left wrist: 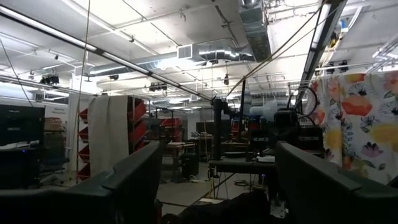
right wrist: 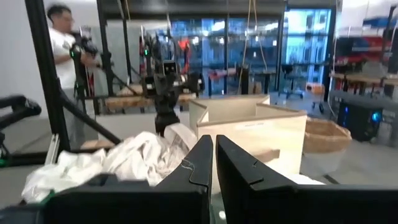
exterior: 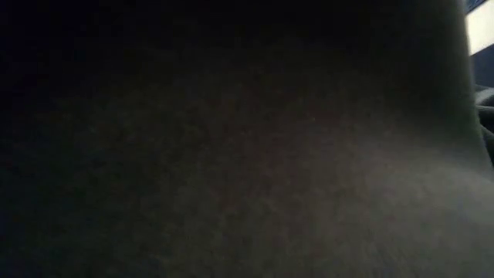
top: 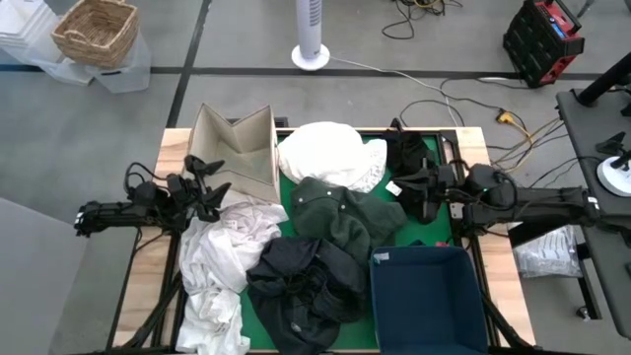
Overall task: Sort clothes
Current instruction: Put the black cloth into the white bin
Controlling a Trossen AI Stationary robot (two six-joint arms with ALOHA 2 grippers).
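While left gripper (top: 209, 187) hovers spread wide by beige cardboard box (top: 237, 148), right gripper (top: 419, 189) sits clenched, empty, nr black fabric garment (top: 409, 153).

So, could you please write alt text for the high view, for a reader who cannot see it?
Seen from above, a pile of clothes, white, dark green and black, covers a table between two dark robot arms. The left gripper is open beside a cardboard box; the right gripper is shut by a black garment, above a navy bin.
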